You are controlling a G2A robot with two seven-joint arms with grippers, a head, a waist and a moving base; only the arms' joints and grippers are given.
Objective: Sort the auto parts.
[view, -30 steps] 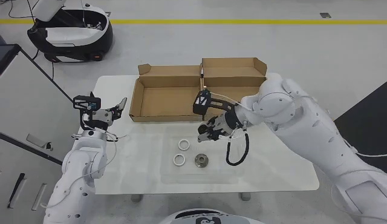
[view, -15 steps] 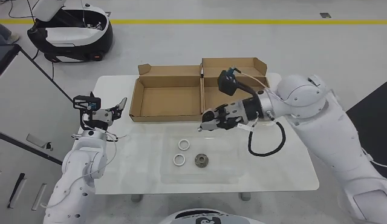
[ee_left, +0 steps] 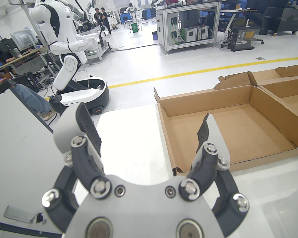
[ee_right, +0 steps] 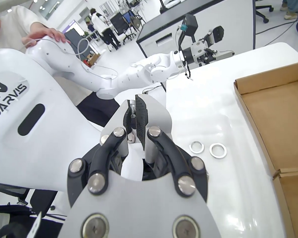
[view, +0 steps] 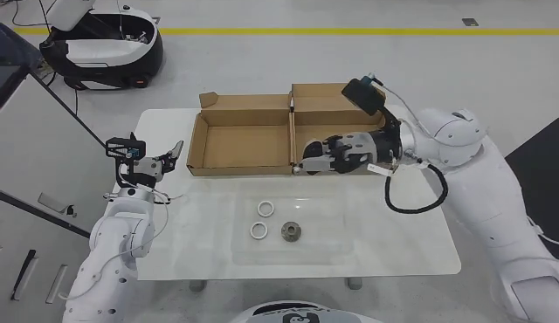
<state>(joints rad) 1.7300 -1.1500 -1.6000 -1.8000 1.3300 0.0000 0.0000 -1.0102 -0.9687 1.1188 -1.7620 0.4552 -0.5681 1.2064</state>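
Bolt (ee_right: 131, 107): small, silvery, threaded, pinched between the closed fingers of the right gripper (view: 303, 168), which hangs over the front wall of the right box (view: 336, 105). At its 7 o'clock, two pale rings (view: 265, 208) lie on the table (view: 402, 236), with a grey flanged disc (view: 290, 230) just beside them. Left box (view: 240, 144) stands at 9 o'clock. Left gripper (view: 166, 157), fingers spread wide, sits at the table's 9 o'clock edge.

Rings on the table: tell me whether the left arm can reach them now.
Probably yes. The left tool is open and empty, bare table lies between it and the rings, and the right tool, gripping a small part, is off beside the boxes.
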